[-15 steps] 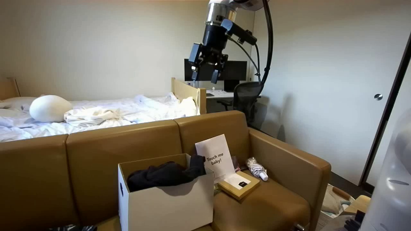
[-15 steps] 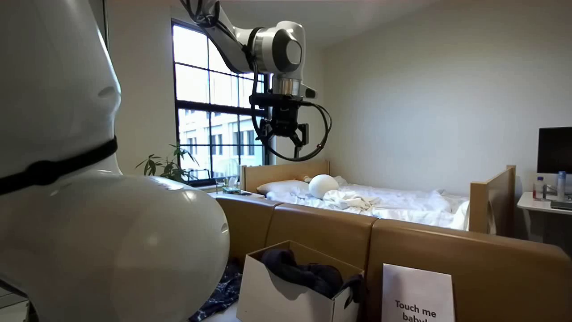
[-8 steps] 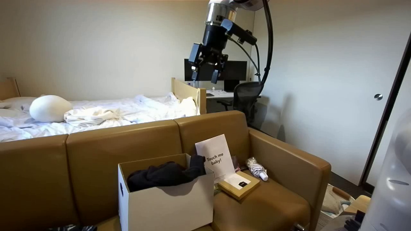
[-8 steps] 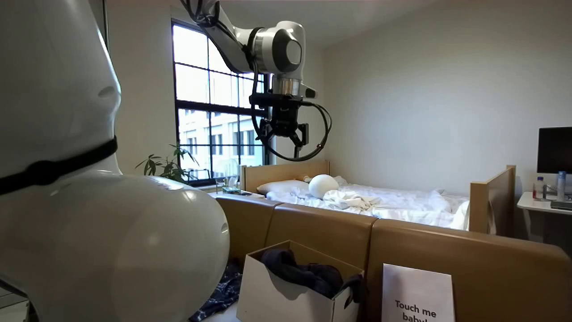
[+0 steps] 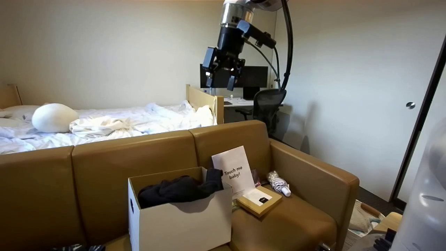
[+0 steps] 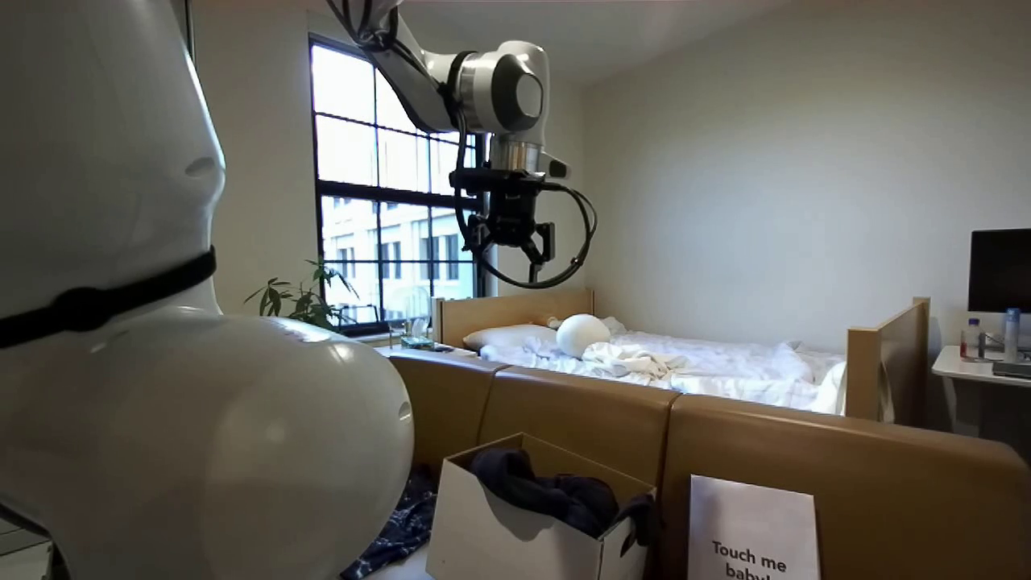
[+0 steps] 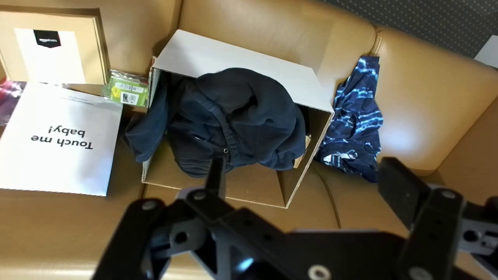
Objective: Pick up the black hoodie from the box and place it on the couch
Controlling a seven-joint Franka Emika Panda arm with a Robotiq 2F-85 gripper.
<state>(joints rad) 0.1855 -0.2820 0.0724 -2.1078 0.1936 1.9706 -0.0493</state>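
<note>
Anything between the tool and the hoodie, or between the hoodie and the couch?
Nothing visible between the open tool and the black hoodie, exposed in the white box. Toward the couch, the box's walls surround it, so probably lift clear first. Patterned garment and tan box occupy seat spots either side.

PLACE: home, bedroom | sheeted bed (image 6: 749,362) | brown couch (image 5: 136,153) | desk (image 6: 958,368) with monitors (image 5: 257,76) | chair (image 5: 267,104)
</note>
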